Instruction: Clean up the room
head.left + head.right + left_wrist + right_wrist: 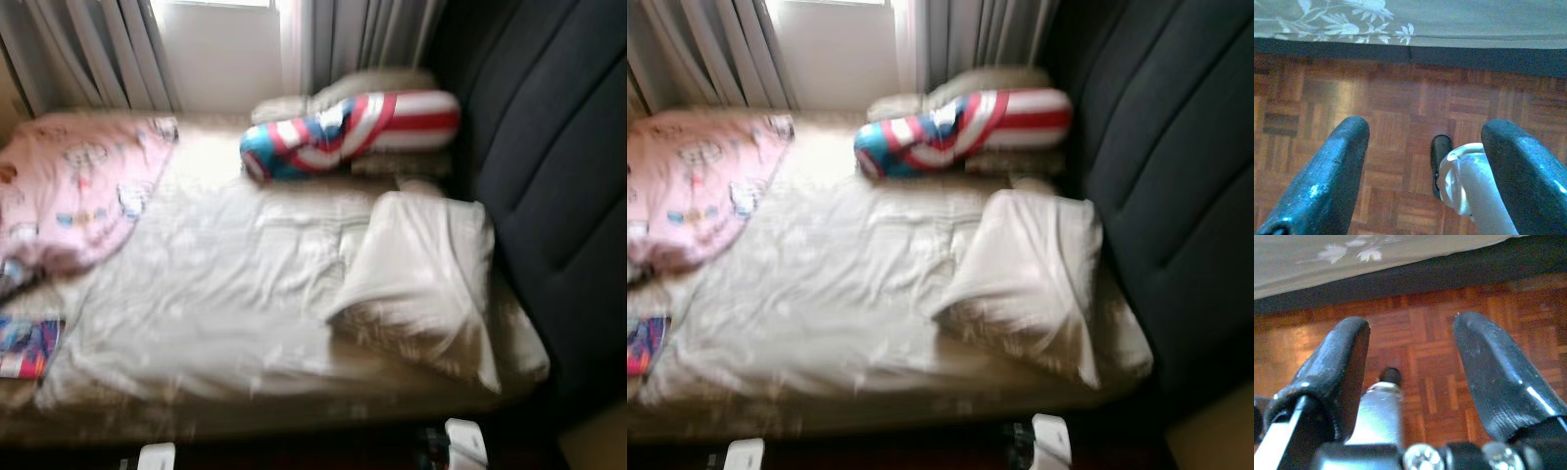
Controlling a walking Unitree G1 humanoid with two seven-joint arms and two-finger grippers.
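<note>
A: While the head views are blurred, the bed (245,411) is clear enough: a pale sheet (216,294) spread over most of it, wrinkled.

B: What sits on it?

A: A pink blanket (73,186) bunched at the robot's left side, a red, white and blue striped bolster (348,132) at the far end near the window, lying against a beige pillow (377,83), and a cream pillow (421,279) on the right, tilted, beside the dark padded headboard (554,166). A colourful book or magazine (27,345) lies at the left near edge, touching the sheet's corner. Grey curtains (93,49) hang behind.

B: The arms?

A: Both hang low over the parquet floor (1400,112). The left gripper (1425,147) has its jaws spread wide, nothing between them. The right gripper (1410,352) is the same, jaws parted and empty. Past each, the flower-print bed skirt (1352,14) edge shows above the floor.

B: Anything else?

A: The robot's own leg and dark foot (1441,152) show between the left fingers.
</note>
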